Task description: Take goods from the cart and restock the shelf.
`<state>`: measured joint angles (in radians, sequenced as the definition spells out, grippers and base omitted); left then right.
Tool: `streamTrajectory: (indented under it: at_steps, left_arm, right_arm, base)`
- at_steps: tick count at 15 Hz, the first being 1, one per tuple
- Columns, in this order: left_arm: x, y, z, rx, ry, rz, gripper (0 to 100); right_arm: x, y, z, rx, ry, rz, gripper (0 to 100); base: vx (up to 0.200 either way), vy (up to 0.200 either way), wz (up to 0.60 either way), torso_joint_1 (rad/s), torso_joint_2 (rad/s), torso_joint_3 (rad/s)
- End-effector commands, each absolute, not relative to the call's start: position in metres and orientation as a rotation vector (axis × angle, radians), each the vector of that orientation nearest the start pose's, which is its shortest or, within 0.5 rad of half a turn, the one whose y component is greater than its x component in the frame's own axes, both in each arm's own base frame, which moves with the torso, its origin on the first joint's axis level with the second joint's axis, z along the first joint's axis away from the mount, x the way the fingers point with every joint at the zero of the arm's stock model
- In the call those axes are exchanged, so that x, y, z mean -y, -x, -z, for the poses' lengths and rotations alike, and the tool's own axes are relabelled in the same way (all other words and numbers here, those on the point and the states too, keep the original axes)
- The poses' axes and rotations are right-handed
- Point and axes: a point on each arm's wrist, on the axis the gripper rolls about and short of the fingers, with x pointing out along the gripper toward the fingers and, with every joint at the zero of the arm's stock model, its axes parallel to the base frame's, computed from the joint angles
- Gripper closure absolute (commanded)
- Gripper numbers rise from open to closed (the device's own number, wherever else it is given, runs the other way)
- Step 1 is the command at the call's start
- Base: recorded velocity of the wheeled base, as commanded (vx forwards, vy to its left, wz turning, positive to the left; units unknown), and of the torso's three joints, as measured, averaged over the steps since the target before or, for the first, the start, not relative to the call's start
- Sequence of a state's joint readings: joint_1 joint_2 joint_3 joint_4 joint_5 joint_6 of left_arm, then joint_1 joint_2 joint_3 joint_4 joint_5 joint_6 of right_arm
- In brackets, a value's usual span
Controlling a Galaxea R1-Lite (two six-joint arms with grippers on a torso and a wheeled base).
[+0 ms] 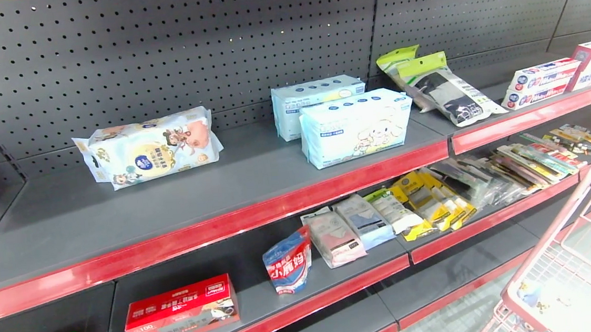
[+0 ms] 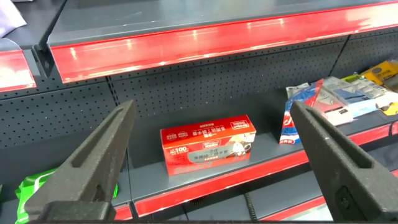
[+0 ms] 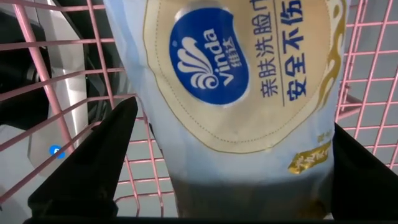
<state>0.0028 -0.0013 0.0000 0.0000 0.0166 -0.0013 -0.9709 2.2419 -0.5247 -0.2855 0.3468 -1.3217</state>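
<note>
Right claw (image 3: pixel 233 118) straddles the pack (image 3: pixel 236 62); whether it's clamped I can't tell. I'd squeeze centred, lift straight.

Bare stretch of top shelf (image 1: pixel 258 156) between wipes pack (image 1: pixel 149 147) and tissue packs (image 1: pixel 356 127), open in front.

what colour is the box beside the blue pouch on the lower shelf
The box is red, clearest in the left wrist view.
</note>
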Motion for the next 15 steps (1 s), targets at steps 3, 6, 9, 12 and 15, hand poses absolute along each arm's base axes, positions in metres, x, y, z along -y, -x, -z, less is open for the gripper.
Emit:
streamTrajectory:
  at_steps: [3, 6, 9, 12, 15]
  left_arm:
    - [0.0, 0.023, -0.075, 0.0, 0.002, -0.02, 0]
    - [0.0, 0.023, -0.075, 0.0, 0.002, -0.02, 0]
    - [0.0, 0.023, -0.075, 0.0, 0.002, -0.02, 0]
    - [0.0, 0.023, -0.075, 0.0, 0.002, -0.02, 0]
    - [0.0, 0.023, -0.075, 0.0, 0.002, -0.02, 0]
  right_arm:
    - [0.201, -0.147, 0.051, -1.177, 0.259, -0.294, 100]
    - [0.201, -0.147, 0.053, -1.174, 0.27, -0.293, 100]
    - [0.201, -0.145, 0.053, -1.175, 0.261, -0.29, 100]
    - [0.205, -0.141, 0.039, -1.155, 0.273, -0.237, 100]
    - [0.207, -0.142, 0.013, -1.126, 0.333, -0.182, 100]
  base:
    - [0.0, 0.0, 0.0, 0.0, 0.0, 0.0]
    - [0.0, 0.0, 0.0, 0.0, 0.0, 0.0]
    - [0.0, 0.0, 0.0, 0.0, 0.0, 0.0]
    - [0.0, 0.0, 0.0, 0.0, 0.0, 0.0]
    - [0.0, 0.0, 0.0, 0.0, 0.0, 0.0]
